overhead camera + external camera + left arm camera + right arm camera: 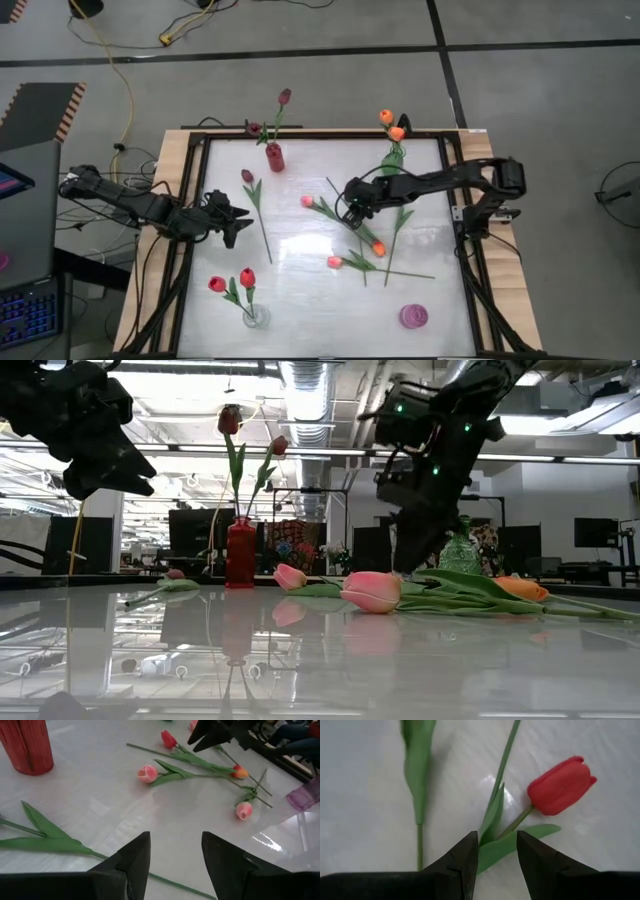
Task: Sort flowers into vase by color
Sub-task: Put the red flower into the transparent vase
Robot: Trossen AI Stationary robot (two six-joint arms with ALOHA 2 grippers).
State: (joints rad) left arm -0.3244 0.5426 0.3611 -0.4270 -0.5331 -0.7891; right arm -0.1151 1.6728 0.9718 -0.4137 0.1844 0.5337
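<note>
Hovering low over the loose tulips mid-table, the right gripper [494, 851] has its jaws apart astride a red tulip [560, 785] leaf; closing there could pinch leaf and drop the flower. The left gripper [175, 857], jaws apart, waits near a maroon tulip [247, 176]

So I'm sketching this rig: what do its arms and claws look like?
Both arms are dark, jointed, with black cables along them. The left claw and right claw each end in two black wedge-shaped fingers. The low view shows small green lights on one arm.
</note>
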